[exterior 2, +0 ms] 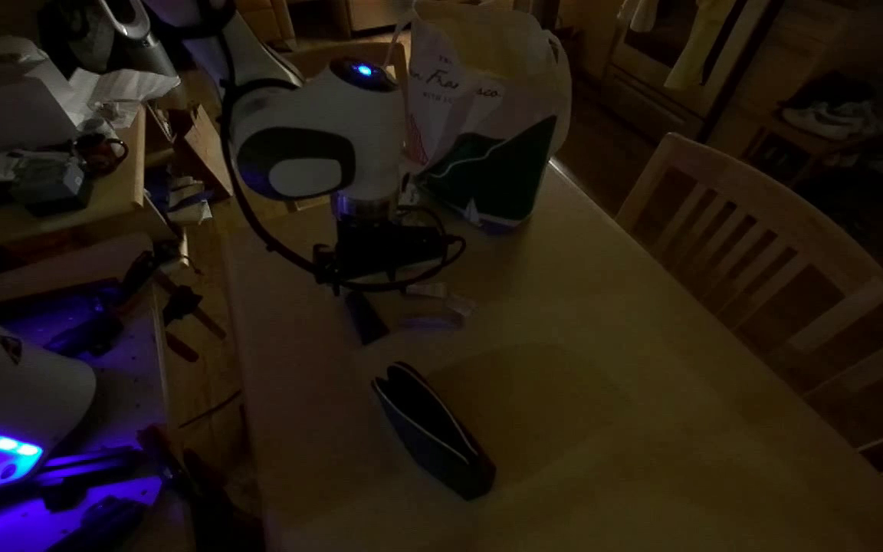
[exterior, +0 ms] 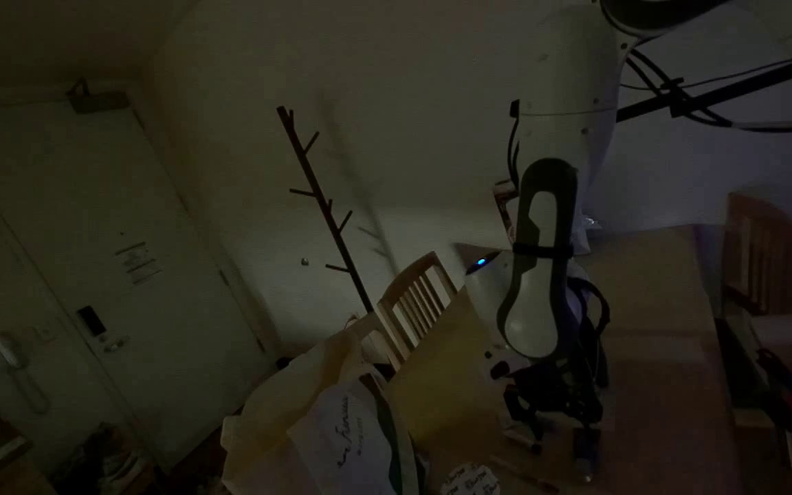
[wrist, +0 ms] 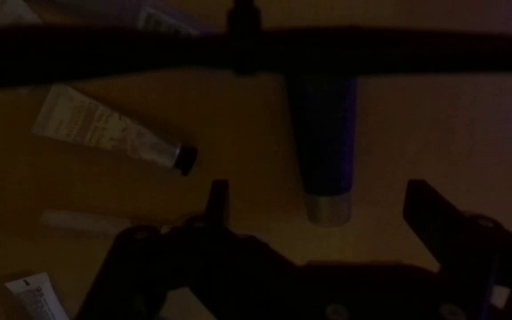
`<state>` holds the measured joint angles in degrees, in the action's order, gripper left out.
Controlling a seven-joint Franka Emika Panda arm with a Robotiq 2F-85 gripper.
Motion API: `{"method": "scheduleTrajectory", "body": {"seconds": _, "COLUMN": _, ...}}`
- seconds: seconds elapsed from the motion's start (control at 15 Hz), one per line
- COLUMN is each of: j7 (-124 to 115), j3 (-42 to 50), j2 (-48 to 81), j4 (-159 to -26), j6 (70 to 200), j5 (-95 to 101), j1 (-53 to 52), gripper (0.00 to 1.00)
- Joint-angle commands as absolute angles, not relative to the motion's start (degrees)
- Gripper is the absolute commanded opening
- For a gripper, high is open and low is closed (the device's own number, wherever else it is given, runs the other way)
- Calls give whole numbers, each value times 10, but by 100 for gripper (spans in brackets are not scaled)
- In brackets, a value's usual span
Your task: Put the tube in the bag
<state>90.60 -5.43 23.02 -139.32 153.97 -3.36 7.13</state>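
A dark tube with a silver cap lies on the table. It also shows in both exterior views. My gripper is open above it, one finger on each side of the cap end in the wrist view, touching neither side. The gripper also shows in both exterior views, its fingertips hidden in the latter. A dark zip pouch lies with its mouth unzipped, apart from the tube. A large paper bag stands at the table's end, also seen in an exterior view.
A small pale tube with a black cap, a slim pale stick and a white packet lie left of the dark tube in the wrist view. Wooden chairs line one table side. The room is very dark.
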Motion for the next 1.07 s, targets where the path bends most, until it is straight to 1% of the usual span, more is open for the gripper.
{"method": "scheduleTrajectory", "body": {"seconds": 0.0, "j7": 901, "j3": -73, "j2": 261, "j4": -1376, "j6": 1550, "j5": -30, "j1": 78, "gripper": 100}}
{"method": "scheduleTrajectory", "body": {"seconds": 0.87, "j7": 828, "j3": -85, "j2": 332, "j4": -1359, "j6": 1591, "j5": -30, "j1": 93, "gripper": 100}}
{"method": "scheduleTrajectory", "body": {"seconds": 0.93, "j7": 827, "j3": -88, "j2": 335, "j4": -1356, "j6": 1588, "j5": -30, "j1": 96, "gripper": 75}}
{"method": "scheduleTrajectory", "body": {"seconds": 1.0, "j7": 825, "j3": -89, "j2": 338, "j4": -1354, "j6": 1588, "j5": -30, "j1": 98, "gripper": 74}}
